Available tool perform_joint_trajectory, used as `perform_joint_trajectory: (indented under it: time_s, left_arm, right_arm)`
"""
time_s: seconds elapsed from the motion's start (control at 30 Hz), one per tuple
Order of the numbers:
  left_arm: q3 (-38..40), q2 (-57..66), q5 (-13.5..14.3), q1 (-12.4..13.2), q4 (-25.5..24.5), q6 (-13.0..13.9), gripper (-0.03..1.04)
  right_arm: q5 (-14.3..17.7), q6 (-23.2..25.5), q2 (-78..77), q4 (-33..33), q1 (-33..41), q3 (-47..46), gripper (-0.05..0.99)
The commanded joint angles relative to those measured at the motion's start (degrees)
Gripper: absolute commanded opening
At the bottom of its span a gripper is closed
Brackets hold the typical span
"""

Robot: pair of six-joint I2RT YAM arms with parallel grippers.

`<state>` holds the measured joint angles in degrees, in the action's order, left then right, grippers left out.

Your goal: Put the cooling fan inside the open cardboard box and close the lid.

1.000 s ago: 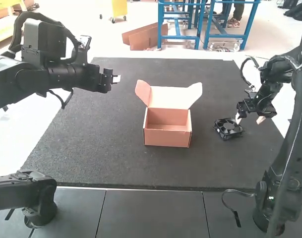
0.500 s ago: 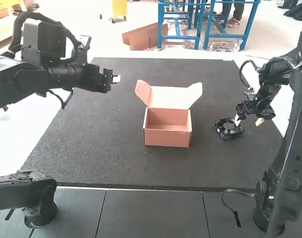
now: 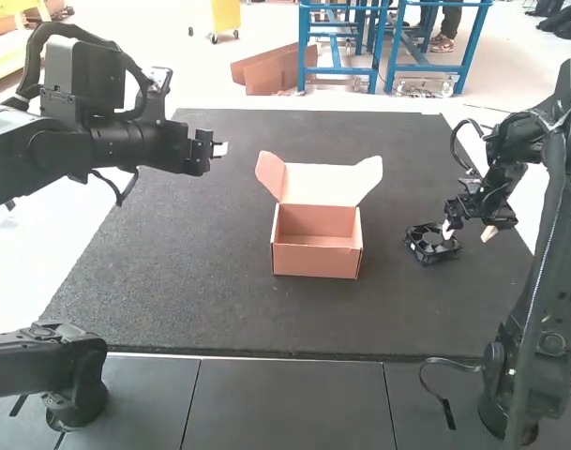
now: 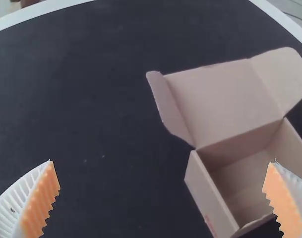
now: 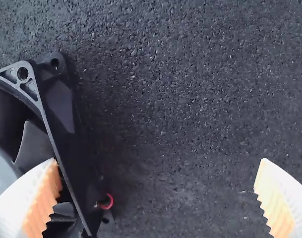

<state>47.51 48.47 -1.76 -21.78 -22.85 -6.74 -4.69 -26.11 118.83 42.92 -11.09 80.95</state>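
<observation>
The fan (image 3: 431, 244) lay on the black mat (image 3: 172, 253), to the right of the cardboard box (image 3: 317, 239) and apart from it; the box stood near the middle of the mat, open at the top, its lid flap raised at the back with the two side tabs spread outward. The right gripper (image 3: 465, 225) sat low at the fan's right edge, its jaws spread wide and clamped on nothing; in the right wrist view one orange-padded finger (image 5: 39, 198) was over the fan's blades, the other over bare mat, with the fan's black frame edge between them; whether the near finger touched the fan could not be told. The left gripper (image 3: 215, 148) hung above the mat, left of the box and a little behind it; its ribbed fingers (image 4: 34, 201) stood wide apart, gripping nothing.
</observation>
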Motion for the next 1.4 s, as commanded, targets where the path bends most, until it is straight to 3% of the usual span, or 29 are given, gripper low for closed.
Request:
perform_joint_trajectory:
  time_s: [0.0,0.13,0.3,0.37,0.43,0.63,0.77,0.87,1.07,1.37]
  left_arm:
    - [2.24,0.22,-0.35,-0.28,0.35,-0.20,0.97]
    - [2.24,0.22,-0.35,-0.19,0.18,-0.20,0.97]
    - [2.42,0.22,-0.35,-0.28,0.00,-0.20,0.97]
    - [2.50,0.22,-0.35,-0.19,-0.09,-0.20,0.97]
    - [2.50,0.14,-0.35,-0.28,-0.09,-0.20,0.97]
    - [2.24,0.14,-0.35,-0.19,0.26,-0.20,0.97]
    - [2.15,0.14,-0.35,-0.28,0.53,-0.20,0.97]
    - [1.62,0.22,-0.35,-0.28,0.62,-0.20,0.97]
    - [0.39,0.31,-0.35,-0.28,0.62,-0.20,0.97]
    - [-1.19,0.31,-0.26,-0.19,1.85,-0.02,0.97]
  right_arm:
    - [0.38,0.53,1.06,1.56,0.19,1.93,0.90]
    - [0.56,1.85,2.29,3.58,0.19,1.93,0.78]
    - [-2.08,4.49,2.90,4.19,-0.16,1.76,0.26]
    - [-3.31,4.84,2.90,4.11,-0.07,1.41,0.09]
    - [-4.19,6.51,2.90,3.58,-0.07,1.23,-0.02]
    - [-7.97,10.02,2.02,2.52,-0.25,1.23,-0.02]
    - [-8.23,10.73,-3.16,1.64,-0.16,1.14,-0.02]
    - [-8.76,14.42,-8.35,1.73,0.11,1.14,-0.01]
    - [-12.10,19.78,-17.75,6.92,0.37,0.62,-0.01]
    - [-12.45,27.78,-30.76,12.28,1.86,-1.58,0.00]
